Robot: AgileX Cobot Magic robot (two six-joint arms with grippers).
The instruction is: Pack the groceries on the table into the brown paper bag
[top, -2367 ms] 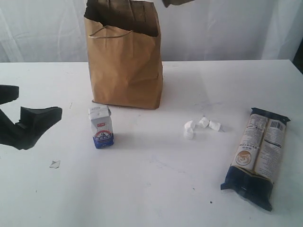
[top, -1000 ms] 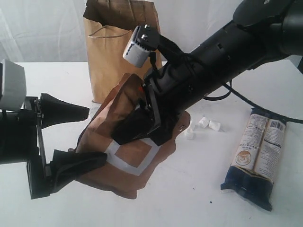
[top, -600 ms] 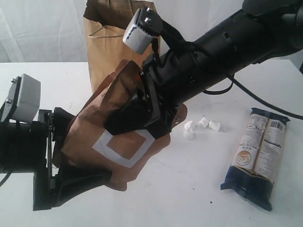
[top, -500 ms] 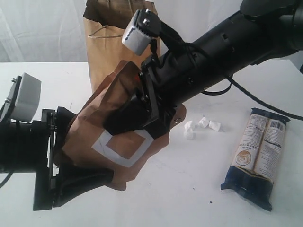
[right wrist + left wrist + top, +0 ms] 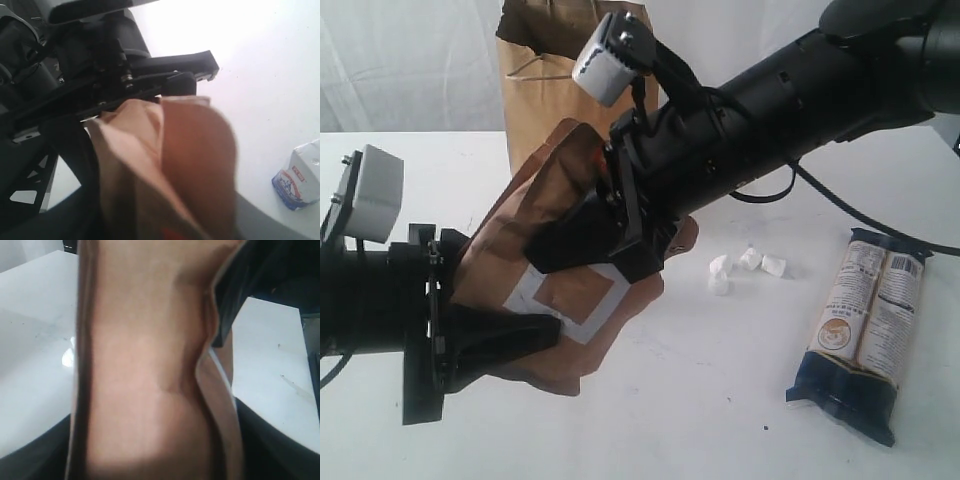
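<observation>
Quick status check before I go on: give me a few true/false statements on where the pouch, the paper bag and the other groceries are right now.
1. The right gripper is clamped on the copper-brown pouch. True.
2. The pouch is already inside the brown paper bag. False: it is held outside the bag, in front of it.
3. The long dark-blue/cream packet lies on the table. True.
4. The paper bag has tipped over. False: it stands upright.
5. The small white-blue carton is packed. False: the right wrist view shows it standing on the table.

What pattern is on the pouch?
White square outline on the copper-brown pouch, clearest in exterior view.
</observation>
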